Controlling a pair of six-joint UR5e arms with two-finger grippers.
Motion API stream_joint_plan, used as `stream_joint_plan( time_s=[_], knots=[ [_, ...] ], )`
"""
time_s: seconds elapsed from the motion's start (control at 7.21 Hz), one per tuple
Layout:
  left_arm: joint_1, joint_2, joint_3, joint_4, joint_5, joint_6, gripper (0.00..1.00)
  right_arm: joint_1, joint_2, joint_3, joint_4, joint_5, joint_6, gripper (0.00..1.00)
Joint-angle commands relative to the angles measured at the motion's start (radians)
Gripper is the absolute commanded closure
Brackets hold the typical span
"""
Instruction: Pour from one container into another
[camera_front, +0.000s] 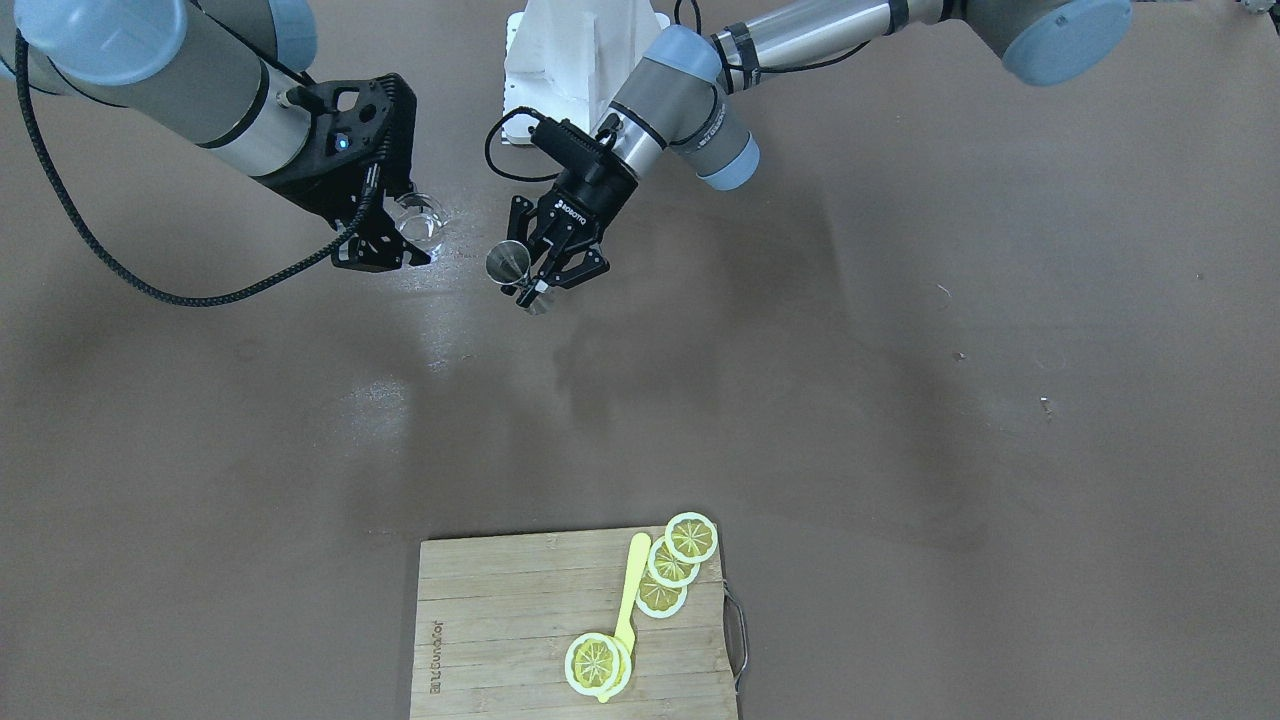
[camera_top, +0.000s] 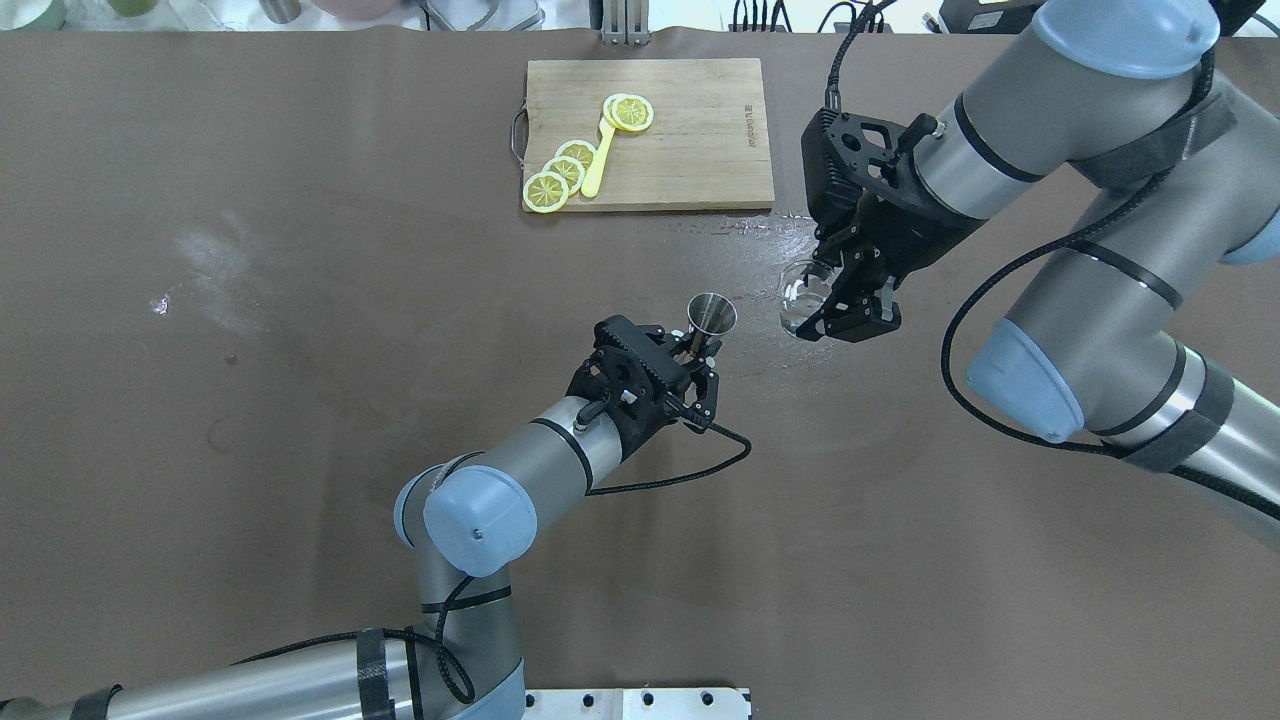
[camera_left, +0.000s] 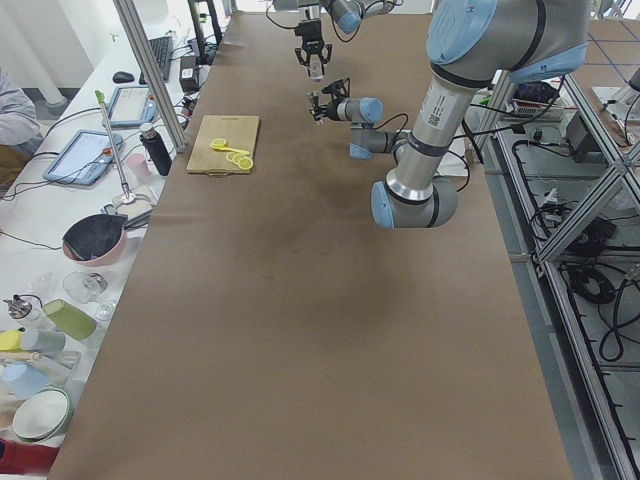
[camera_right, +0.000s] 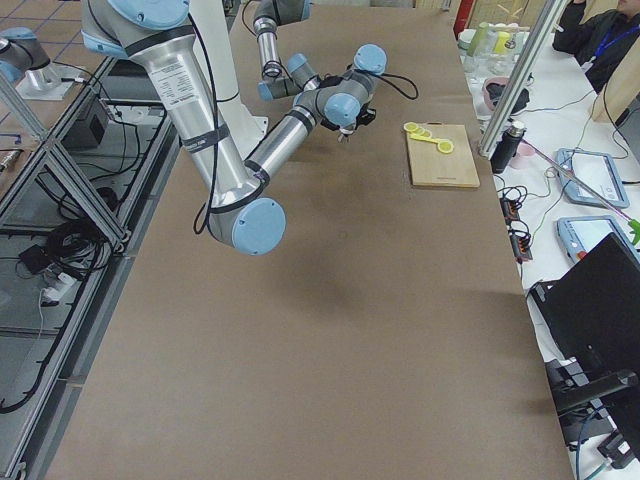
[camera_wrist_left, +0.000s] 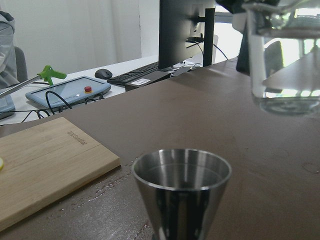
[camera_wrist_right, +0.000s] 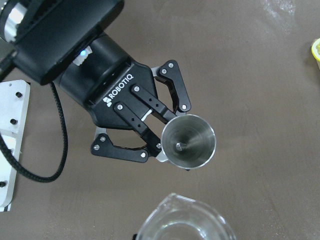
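The metal jigger (camera_top: 712, 312) is held upright above the table's middle, its open cone up (camera_wrist_right: 189, 141). My left gripper (camera_top: 703, 348) is shut on the jigger's narrow waist (camera_front: 508, 262). The clear glass (camera_top: 803, 296) hangs above the table just to the jigger's right, with my right gripper (camera_top: 838, 315) shut on its side (camera_front: 420, 218). In the left wrist view the glass (camera_wrist_left: 285, 55) is higher than the jigger's rim (camera_wrist_left: 182, 167) and roughly upright. Its rim (camera_wrist_right: 185, 222) sits beside the jigger, not over it. I cannot tell what the glass contains.
A wooden cutting board (camera_top: 700, 150) with lemon slices (camera_top: 565, 170) and a yellow utensil (camera_top: 598, 160) lies at the far side. A wet, shiny patch (camera_top: 745, 225) marks the table between board and glass. Monitor and keyboard (camera_wrist_left: 145, 75) stand beyond the table edge.
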Motion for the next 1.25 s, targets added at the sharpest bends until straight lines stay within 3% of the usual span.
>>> stream_joint_plan(
  time_s=[0.0, 0.42, 1.11],
  knots=[
    [0.001, 0.004, 0.001, -0.041, 0.001, 0.000, 1.00, 0.002, 0.023, 0.001, -0.066, -0.030, 0.000, 1.00],
    [0.001, 0.004, 0.001, -0.043, 0.001, 0.000, 1.00, -0.003, 0.087, 0.007, -0.152, -0.086, 0.000, 1.00],
    [0.001, 0.006, 0.001, -0.043, 0.000, 0.000, 1.00, -0.094, 0.144, 0.015, -0.273, -0.264, -0.035, 1.00]
  ],
)
